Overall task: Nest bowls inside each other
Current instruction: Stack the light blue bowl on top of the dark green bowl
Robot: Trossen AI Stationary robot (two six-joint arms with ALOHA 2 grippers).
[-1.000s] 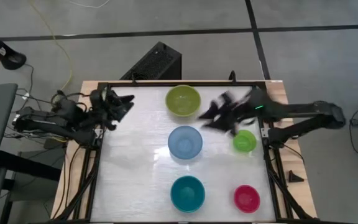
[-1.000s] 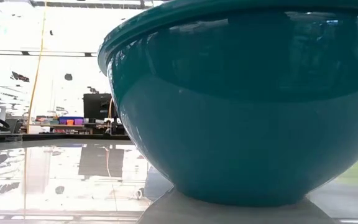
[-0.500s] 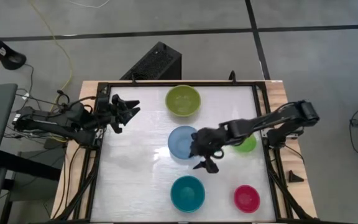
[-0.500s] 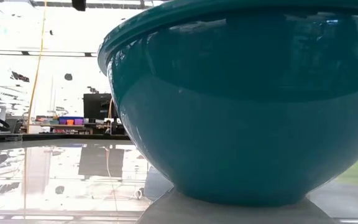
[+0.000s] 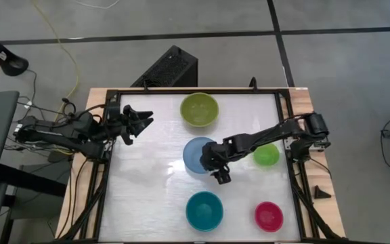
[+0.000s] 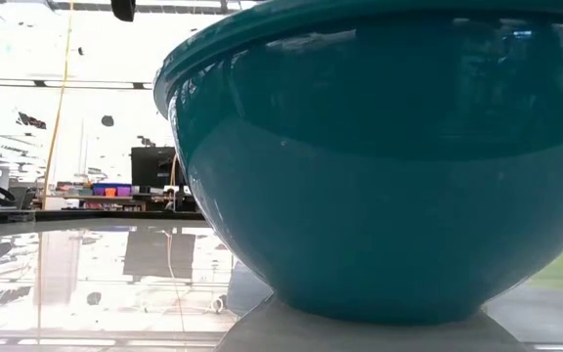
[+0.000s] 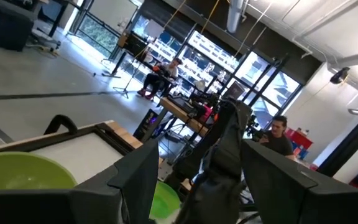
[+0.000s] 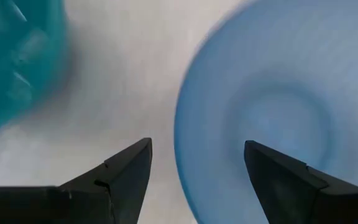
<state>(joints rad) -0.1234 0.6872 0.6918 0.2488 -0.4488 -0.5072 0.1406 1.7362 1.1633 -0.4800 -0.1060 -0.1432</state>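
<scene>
Five bowls stand apart on the white table: olive-green at the far middle, light blue in the centre, teal near the front, small bright green at the right, and pink at the near right. My right gripper is open and points steeply down over the light blue bowl's near-right rim. In the right wrist view the rim runs between the fingers of the right gripper, and no touch shows. My left gripper waits open above the far left.
A black frame borders the table. The teal bowl fills the low view. The teal bowl also lies close beside my right gripper in the right wrist view. People sit at desks in the room beyond. Bare tabletop lies at the near left.
My right gripper has swung from the far right, beside the olive-green bowl, down and toward the table's centre, tipping to point steeply down over the light blue bowl's rim. It has stayed open. No bowl has moved.
</scene>
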